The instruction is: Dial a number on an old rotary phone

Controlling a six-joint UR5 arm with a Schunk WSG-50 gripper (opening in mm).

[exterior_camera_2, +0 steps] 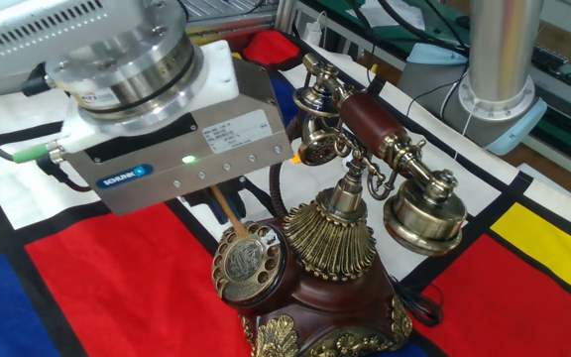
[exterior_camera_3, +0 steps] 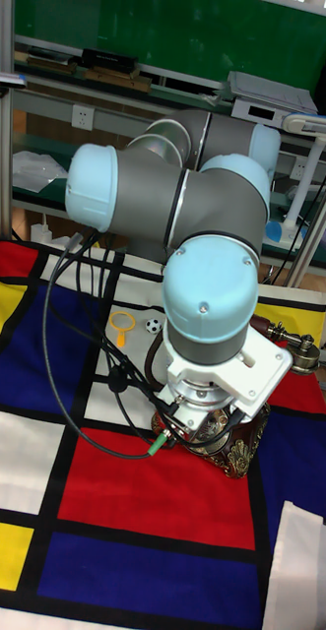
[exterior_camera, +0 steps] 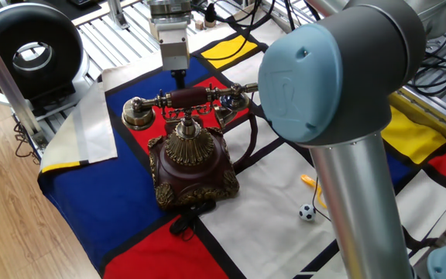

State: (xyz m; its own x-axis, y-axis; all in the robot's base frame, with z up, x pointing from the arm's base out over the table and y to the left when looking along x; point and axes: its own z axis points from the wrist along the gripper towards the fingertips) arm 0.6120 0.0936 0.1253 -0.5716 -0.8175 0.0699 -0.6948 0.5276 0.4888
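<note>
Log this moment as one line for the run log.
phase: dialing | claw: wooden stick tip at rotary dial | handset: on cradle | old rotary phone: upright

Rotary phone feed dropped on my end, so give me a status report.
Gripper holds wooden stick; jaws hidden. Stick tip at dial of the rotary phone. Handset on cradle.

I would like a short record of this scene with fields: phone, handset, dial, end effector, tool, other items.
phone: old rotary phone, upright on a coloured patchwork cloth
handset: handset resting across the cradle
dial: dial on the front face
end effector: end effector above the dial, holding a wooden stick
tool: stick tip at the dial's upper edge
other items: small soccer ball, black ring-shaped device
</note>
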